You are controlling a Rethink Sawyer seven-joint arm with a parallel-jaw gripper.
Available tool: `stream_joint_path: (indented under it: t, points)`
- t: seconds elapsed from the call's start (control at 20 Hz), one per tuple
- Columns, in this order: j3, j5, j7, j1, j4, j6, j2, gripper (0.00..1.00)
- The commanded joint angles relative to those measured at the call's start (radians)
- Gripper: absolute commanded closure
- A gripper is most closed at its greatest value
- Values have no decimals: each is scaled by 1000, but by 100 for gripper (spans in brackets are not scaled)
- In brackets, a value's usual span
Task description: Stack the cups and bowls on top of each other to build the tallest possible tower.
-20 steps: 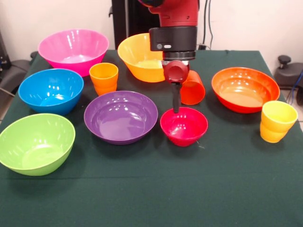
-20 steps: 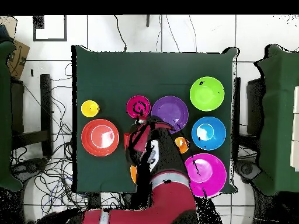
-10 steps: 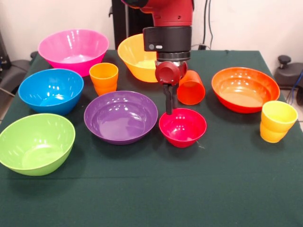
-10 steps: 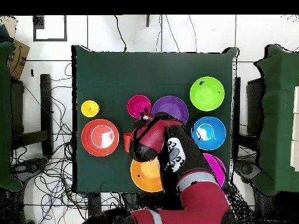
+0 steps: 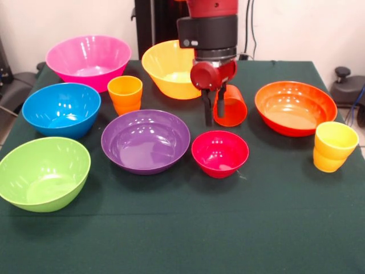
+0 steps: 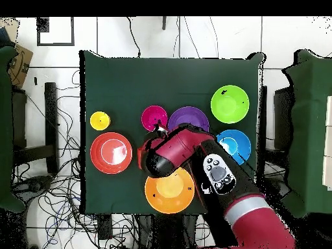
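Your claw (image 5: 214,111) has lifted off the small glossy magenta-red bowl (image 5: 220,153) and drawn back, fingers parted and empty, beside the smooth tapered red-orange cup (image 5: 231,106) lying tipped mid-table (image 5: 274,217). No tower is started yet; every bowl sits unstacked.

In the overhead view the arm (image 6: 220,175) covers the pink bowl and the ribbed orange cup entirely, and it hides the blue bowl (image 6: 237,140) from about 6 to 9 o'clock. In the front view the tool (image 5: 213,117) crosses the tipped red-orange cup (image 5: 234,106) at its 9 o'clock edge. The top edge there cuts off the arm.
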Motion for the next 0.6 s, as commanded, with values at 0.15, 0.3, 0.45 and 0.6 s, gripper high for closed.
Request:
stream_joint_path:
  t: [0.15, 0.3, 0.45, 0.6]
  points:
    - [240, 156, -429, -96, 88, 361, -65, 0]
    - [238, 212, -406, -102, 80, 478, -74, 0]
    - [239, 228, -356, -110, 70, 508, -77, 0]
    - [244, 245, -337, -115, 39, 565, -74, 0]
